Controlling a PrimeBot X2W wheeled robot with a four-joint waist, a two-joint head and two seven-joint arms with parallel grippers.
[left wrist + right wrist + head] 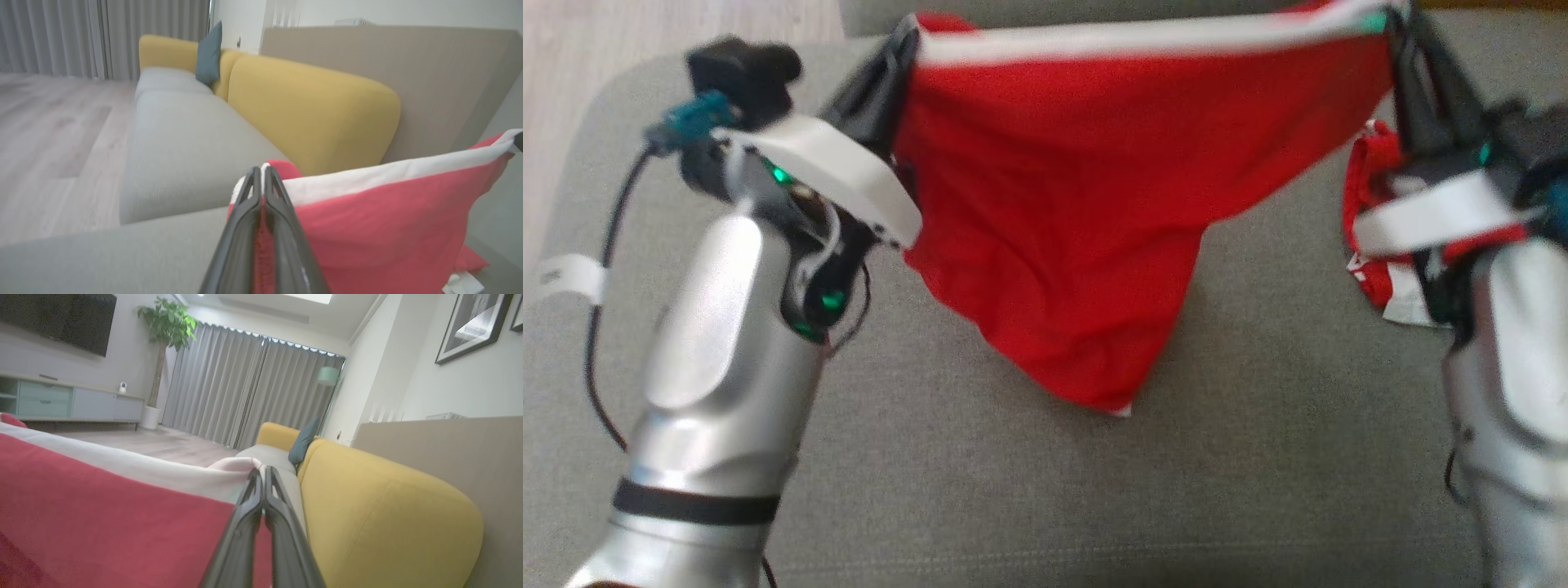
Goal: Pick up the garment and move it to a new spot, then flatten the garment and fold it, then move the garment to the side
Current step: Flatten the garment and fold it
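The garment (1078,212) is red cloth with a white band along its top edge. It hangs stretched between both grippers above the grey sofa seat (1013,490), its lower tip sagging toward the cushion. My left gripper (903,37) is shut on the band's left end, seen up close as the left gripper (261,173) pinching red and white cloth (367,228). My right gripper (1396,20) is shut on the band's right end; in the right wrist view the right gripper (261,473) clamps the garment (102,522). A separate red and white cloth lies on the seat beneath the right wrist.
Yellow back cushions (314,110) line the sofa's far side, with a dark blue pillow (208,53) further along. Wooden floor (53,134) lies off the seat's edge. A beige panel (408,81) stands behind the cushions. A plant (163,355), TV cabinet (69,402) and curtains stand across the room.
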